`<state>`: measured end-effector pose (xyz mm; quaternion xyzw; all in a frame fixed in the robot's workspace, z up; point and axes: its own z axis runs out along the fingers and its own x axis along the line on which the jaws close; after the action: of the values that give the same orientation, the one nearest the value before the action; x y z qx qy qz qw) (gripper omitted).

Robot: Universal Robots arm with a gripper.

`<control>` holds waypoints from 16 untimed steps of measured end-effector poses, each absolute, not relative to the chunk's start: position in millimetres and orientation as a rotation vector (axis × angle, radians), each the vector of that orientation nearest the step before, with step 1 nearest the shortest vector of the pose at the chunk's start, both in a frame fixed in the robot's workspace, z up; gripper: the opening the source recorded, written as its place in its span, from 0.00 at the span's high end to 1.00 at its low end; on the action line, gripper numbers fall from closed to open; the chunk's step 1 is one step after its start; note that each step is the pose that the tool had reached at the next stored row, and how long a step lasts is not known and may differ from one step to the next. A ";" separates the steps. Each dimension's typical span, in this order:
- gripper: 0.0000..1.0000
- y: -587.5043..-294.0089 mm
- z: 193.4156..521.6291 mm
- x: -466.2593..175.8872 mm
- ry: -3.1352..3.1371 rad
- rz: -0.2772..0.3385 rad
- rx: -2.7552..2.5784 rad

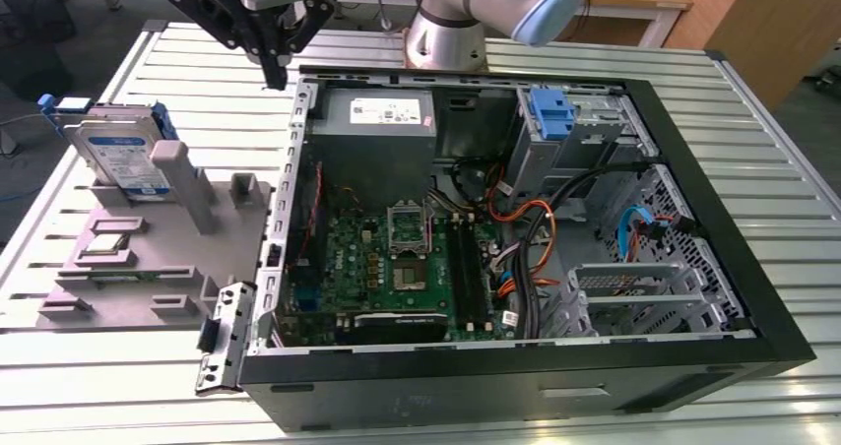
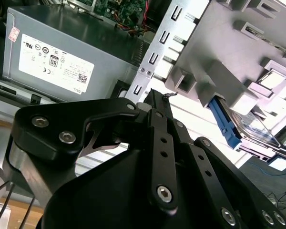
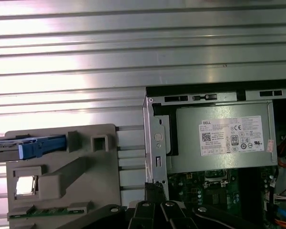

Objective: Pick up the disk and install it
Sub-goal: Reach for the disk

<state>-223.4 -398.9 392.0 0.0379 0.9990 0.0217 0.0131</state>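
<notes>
- While the claw [image 1: 275, 76] hung pressed together and empty, the disk [image 1: 121, 158] stood in its grey holder [image 1: 158, 253], at the exterior view's left.
- It needed spreading wide, then a square drop.

A ribbed metal surface [image 3: 133, 38] carries a grey holder block [image 3: 90, 162] with the disk [image 3: 33, 145] edge-on in it, blue frame showing. Just beside it is an open computer case [image 3: 155, 138] holding a power supply [image 3: 219, 143] and a green motherboard [image 3: 214, 195]. The black pincer [image 3: 155, 191] hangs over the case's rim.
</notes>
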 end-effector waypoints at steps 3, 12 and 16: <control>0.90 -398.9 392.0 -226.1 3.112 0.068 0.118; 0.90 -399.0 392.0 -230.0 3.113 0.068 0.118; 0.90 -398.9 391.9 -234.5 3.112 0.068 0.118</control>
<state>-234.5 -398.9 391.9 0.0378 0.9990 0.0217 0.0131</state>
